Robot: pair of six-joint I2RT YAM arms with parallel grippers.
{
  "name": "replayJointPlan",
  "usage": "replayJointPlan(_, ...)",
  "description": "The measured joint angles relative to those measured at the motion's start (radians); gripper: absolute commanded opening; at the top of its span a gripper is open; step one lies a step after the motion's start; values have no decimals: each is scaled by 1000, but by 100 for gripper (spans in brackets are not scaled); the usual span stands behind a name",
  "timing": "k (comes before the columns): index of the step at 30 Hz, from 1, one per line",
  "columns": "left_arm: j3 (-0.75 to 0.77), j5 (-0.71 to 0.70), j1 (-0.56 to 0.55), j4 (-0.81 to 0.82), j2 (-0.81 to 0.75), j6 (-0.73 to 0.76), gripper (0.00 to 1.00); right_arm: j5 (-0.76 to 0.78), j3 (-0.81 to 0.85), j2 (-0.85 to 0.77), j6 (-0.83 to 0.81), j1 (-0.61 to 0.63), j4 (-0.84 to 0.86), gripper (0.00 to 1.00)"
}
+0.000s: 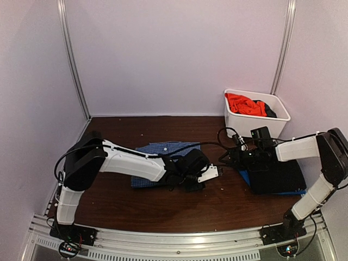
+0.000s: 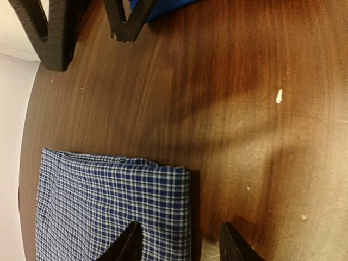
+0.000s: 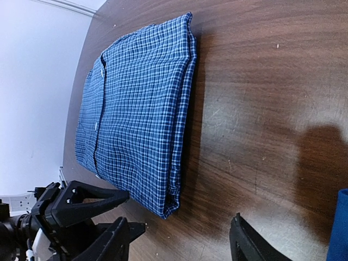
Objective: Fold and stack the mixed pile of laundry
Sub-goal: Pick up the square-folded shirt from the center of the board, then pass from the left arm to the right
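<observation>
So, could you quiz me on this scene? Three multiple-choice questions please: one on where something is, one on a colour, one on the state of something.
1. Where does the checked shirt lie? A hanging from a hook; B on the wooden table; C draped over an arm.
2. What colour is the bright garment in the white tub? A orange; B green; C yellow.
3. How is the right gripper? A clamped on the shirt; B holding a black cloth; C open, empty.
Answers: B, it lies folded flat on the wood. A, orange shows above the rim. C, its fingers stand apart, only table between them.
</observation>
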Motion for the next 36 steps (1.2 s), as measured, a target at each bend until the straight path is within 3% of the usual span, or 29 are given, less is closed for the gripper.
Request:
replayJointPlan(2,33,-16,3,-5,30,16,43,-5,-7,-1,8,0,4,66)
replayJointPlan(9,80,-86,7,8,105,48,0,-12,-27,-3,49,0,51,71)
replayJointPlan(16,-119,-15,8,106,-35,19,0,-31,-82,-3,171,10,166,83)
replayJointPlan(19,-133,17,8,134,-87,-1,0,-45,-101,4,246,27,251,84)
replayJointPlan(28,-137,53,8,195,-113,-35,0,-76,-101,120,432,116,479,82)
replayJointPlan(36,-152,55,8,208,-121,-39,0,-74,-97,191,524,159,544,75)
